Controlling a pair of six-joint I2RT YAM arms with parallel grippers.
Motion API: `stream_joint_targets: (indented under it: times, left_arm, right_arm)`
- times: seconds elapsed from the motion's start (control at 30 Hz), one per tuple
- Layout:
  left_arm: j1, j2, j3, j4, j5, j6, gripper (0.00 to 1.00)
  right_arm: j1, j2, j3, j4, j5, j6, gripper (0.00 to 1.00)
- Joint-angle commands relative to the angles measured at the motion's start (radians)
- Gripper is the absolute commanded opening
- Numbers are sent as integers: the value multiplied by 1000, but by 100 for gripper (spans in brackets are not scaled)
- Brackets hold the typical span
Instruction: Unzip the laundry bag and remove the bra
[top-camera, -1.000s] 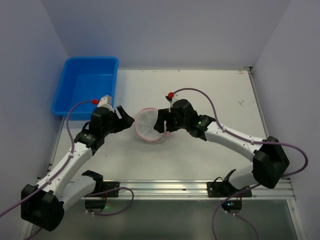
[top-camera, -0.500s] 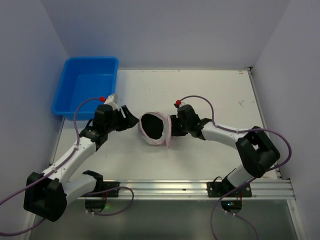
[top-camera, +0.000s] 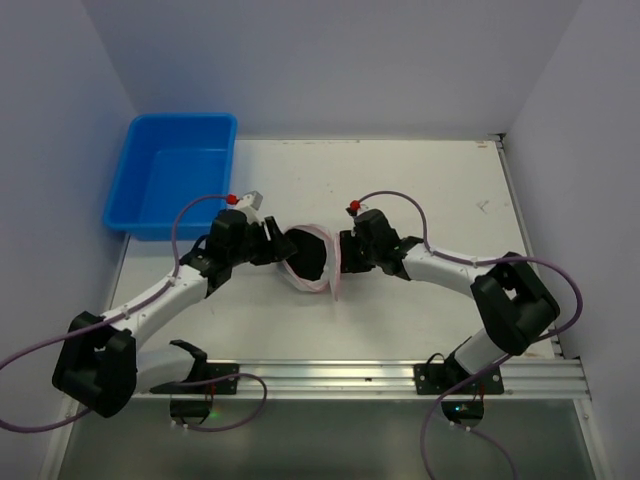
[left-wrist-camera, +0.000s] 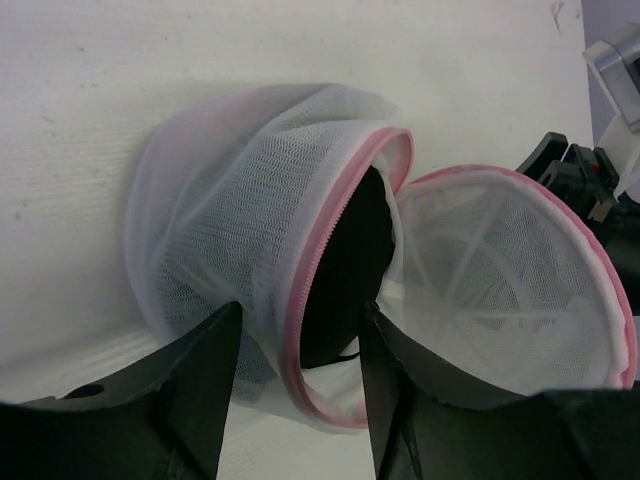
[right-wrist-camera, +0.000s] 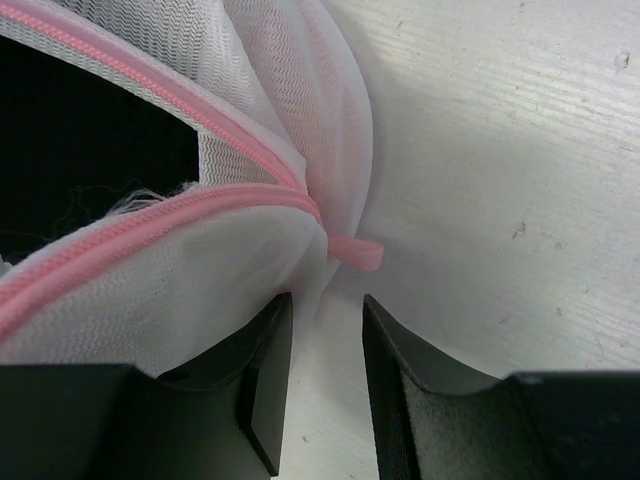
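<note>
White mesh laundry bag (left-wrist-camera: 215, 225) lies unzipped, black bra (left-wrist-camera: 345, 265) inside.

Laundry bag (left-wrist-camera: 210, 210): laid on its side at mid-table (top-camera: 420, 180), between left arm (top-camera: 160, 295) and right arm (top-camera: 450, 268); bra (left-wrist-camera: 340, 270) lodged inside. Bin (top-camera: 170, 185): set at the far-left corner, well apart.
</note>
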Motion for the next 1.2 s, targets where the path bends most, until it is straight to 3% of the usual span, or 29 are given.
stream_joint_targets:
  times: [0.0, 0.03, 0.07, 0.17, 0.3, 0.4, 0.47, 0.67, 0.8, 1.0, 1.03, 1.17]
  left_arm:
    - [-50, 28, 28, 57, -79, 22, 52]
    - [-50, 28, 25, 46, -110, 19, 42]
    - [-53, 22, 23, 43, -125, 12, 22]
    - [-66, -4, 29, 41, -158, 8, 0]
    - [-93, -36, 55, -23, -187, 8, 0]
    - [-96, -56, 57, -38, -188, -5, 0]
    - [-99, -66, 54, -48, -188, -11, 0]
    - [-99, -66, 34, -69, -211, -22, 0]
    - [-99, -60, 20, -75, -221, -33, 0]
    - [-99, -96, 40, -133, -250, -22, 27]
    - [-98, -104, 52, -164, -282, -9, 37]
    - [-99, -144, 150, -261, -343, 18, 60]
  right_arm:
    - [1, -28, 26, 27, 18, -25, 37]
    - [-2, -64, 34, -14, 39, -29, 38]
    - [-5, -89, 43, -50, 90, -32, 38]
    - [-15, -220, 94, -215, 223, -64, 44]
    - [-16, -371, 190, -430, 311, -92, 56]
    - [-7, -460, 255, -458, 203, -84, 62]
    - [13, -488, 266, -423, 126, -72, 66]
    - [96, -415, 223, -248, -91, 37, 67]
    - [87, -339, 96, -112, -86, 116, 66]
    - [1, -266, -82, -23, -16, 166, 64]
    - [-10, -257, -98, -16, -16, 167, 64]
    - [-39, -191, -130, -6, -14, 167, 64]
